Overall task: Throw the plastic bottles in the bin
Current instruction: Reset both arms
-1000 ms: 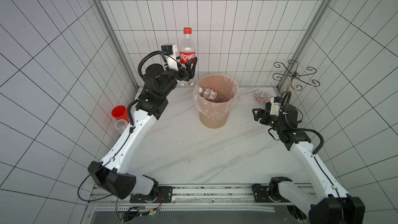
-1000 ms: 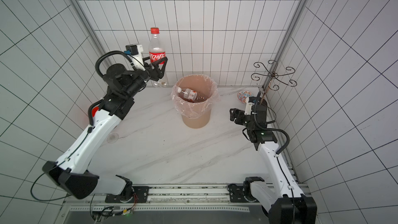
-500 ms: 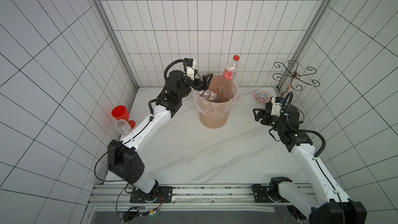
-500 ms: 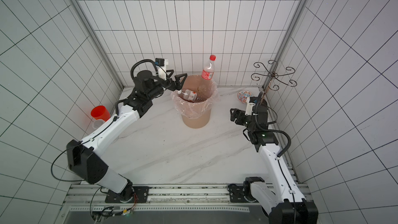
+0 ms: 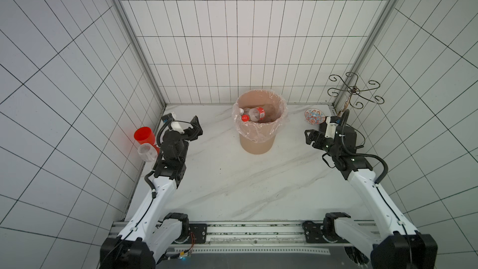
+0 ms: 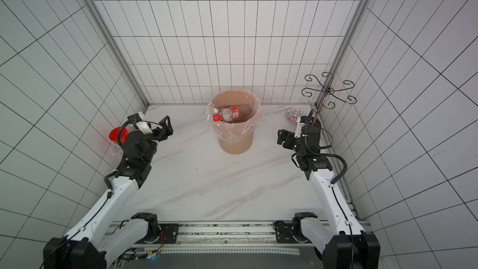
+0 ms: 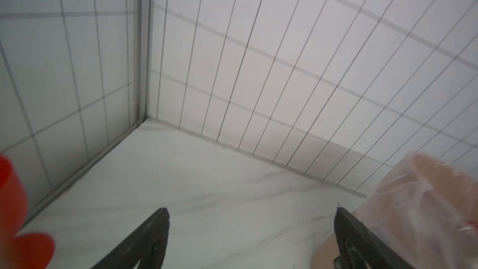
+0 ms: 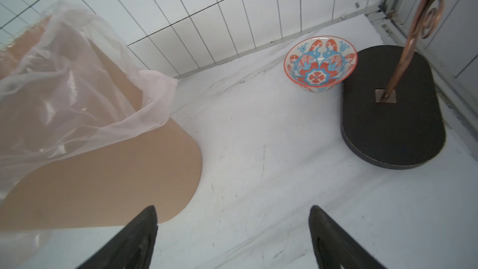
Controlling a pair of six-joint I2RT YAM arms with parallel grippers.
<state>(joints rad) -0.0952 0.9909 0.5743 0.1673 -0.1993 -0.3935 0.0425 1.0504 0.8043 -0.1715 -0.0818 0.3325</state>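
cola bottle (image 5: pixel 255 114) dropped into bin (image 5: pixel 256 146) — beside white-capped bottle (image 5: pixel 241 111), left fingers (image 7: pixel 155 239) spread, empty

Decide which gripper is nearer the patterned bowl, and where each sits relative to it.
Right. The right gripper hovers close to the patterned bowl, just on the robot's side of it. The left gripper is far across the table, beyond the bin, near the red cup.

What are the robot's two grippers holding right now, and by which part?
Nothing. The left gripper and the right gripper both stand open with nothing between their fingers. The red-capped bottle lies inside the bin.
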